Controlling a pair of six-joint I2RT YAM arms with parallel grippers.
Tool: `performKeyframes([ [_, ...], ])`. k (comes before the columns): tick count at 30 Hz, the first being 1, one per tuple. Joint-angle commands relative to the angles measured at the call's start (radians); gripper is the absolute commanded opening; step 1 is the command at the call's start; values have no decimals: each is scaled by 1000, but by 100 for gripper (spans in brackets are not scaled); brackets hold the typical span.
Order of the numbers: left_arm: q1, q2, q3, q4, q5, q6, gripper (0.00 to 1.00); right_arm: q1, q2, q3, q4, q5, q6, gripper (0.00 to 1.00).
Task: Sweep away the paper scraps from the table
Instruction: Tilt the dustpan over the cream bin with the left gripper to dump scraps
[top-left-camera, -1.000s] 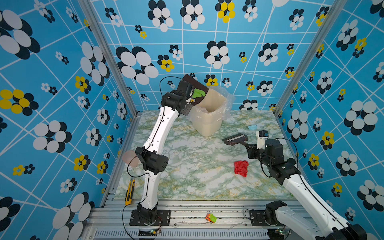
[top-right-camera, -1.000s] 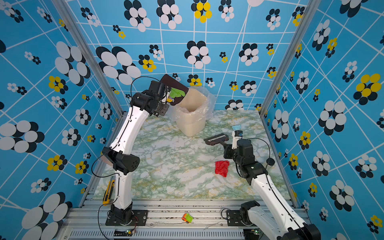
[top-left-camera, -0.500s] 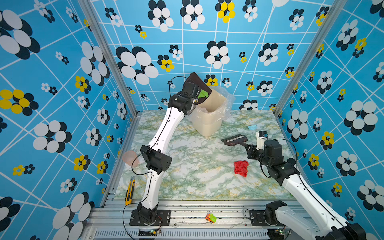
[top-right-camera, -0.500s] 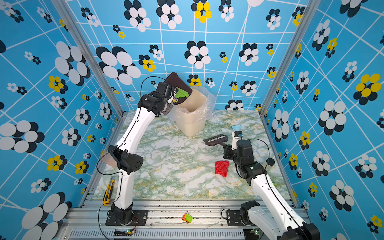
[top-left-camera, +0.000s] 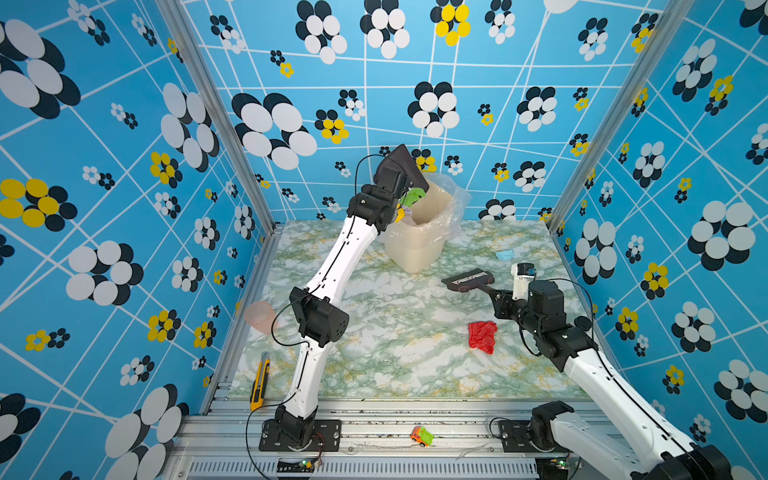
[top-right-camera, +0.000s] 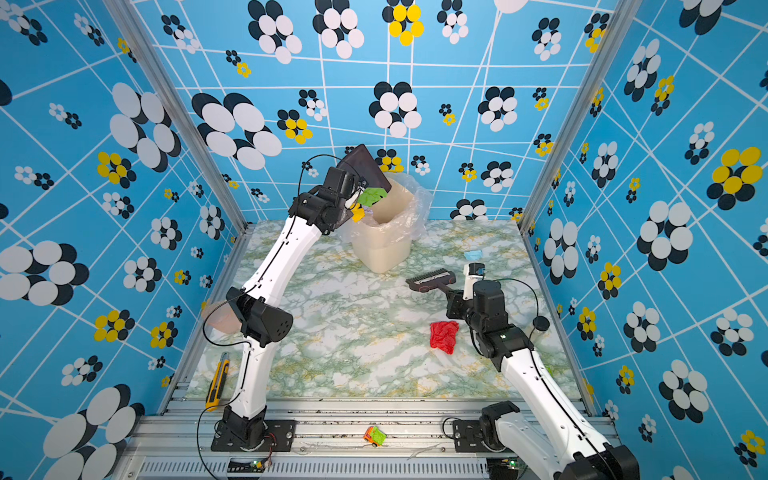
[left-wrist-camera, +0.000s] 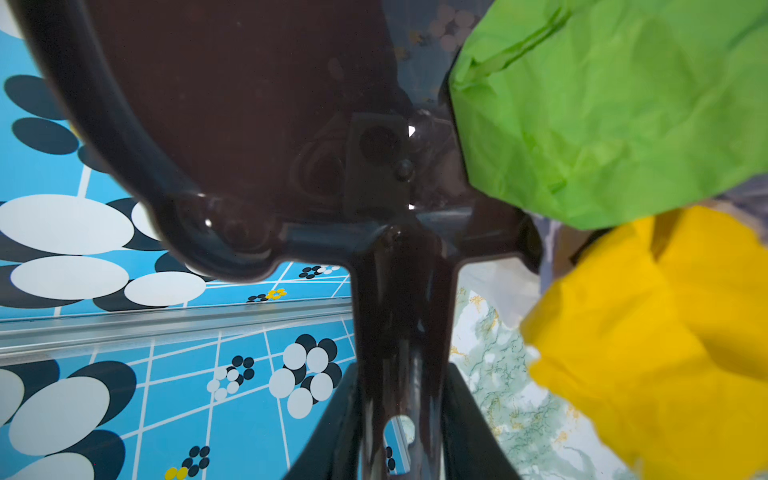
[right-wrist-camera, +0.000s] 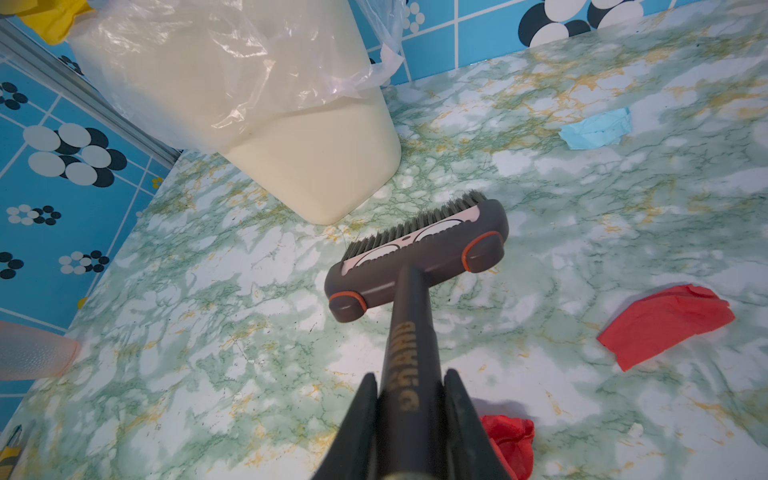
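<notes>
My left gripper (top-left-camera: 394, 188) (top-right-camera: 352, 190) (left-wrist-camera: 401, 415) is shut on the handle of a dark dustpan (top-left-camera: 405, 163) (top-right-camera: 365, 165) (left-wrist-camera: 249, 104), held tilted over the rim of the cream bin (top-left-camera: 419, 249) (top-right-camera: 386, 253). A green paper wad (top-left-camera: 414, 195) (top-right-camera: 372, 196) (left-wrist-camera: 602, 104) and a yellow one (top-left-camera: 400, 214) (top-right-camera: 357, 213) (left-wrist-camera: 665, 332) hang at the pan's edge above the bin. My right gripper (top-left-camera: 496, 294) (top-right-camera: 453, 298) (right-wrist-camera: 409, 399) is shut on the handle of a grey brush (top-left-camera: 467, 280) (top-right-camera: 430, 280) (right-wrist-camera: 415, 253) held above the marble table (top-left-camera: 374, 353). A red scrap (top-left-camera: 482, 336) (top-right-camera: 444, 336) (right-wrist-camera: 665, 324) lies beside that arm. A light blue scrap (top-left-camera: 504, 254) (top-right-camera: 473, 254) (right-wrist-camera: 594, 131) lies at the back right.
The bin (right-wrist-camera: 311, 145) has a clear plastic liner and stands at the back middle. A pink cup (top-left-camera: 259, 316) (right-wrist-camera: 33, 353) lies at the left edge, a yellow utility knife (top-left-camera: 259, 380) at the front left. A small toy car (top-left-camera: 422, 436) sits on the front rail.
My left arm has swung the dustpan to the right and tipped it over the bin, and the green and yellow wads have slid to its edge. The right arm and brush have barely moved.
</notes>
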Motion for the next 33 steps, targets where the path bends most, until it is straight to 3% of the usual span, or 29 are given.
performKeyframes([
  [1,-12,17,29,93,-63,69,0,-7,-9,-11,57,-21,11,0],
  [22,-20,59,28,349,-97,190,0,-6,-14,-24,59,-18,11,0],
  [33,-12,48,28,364,-80,183,0,-6,-4,-23,68,-31,11,0],
])
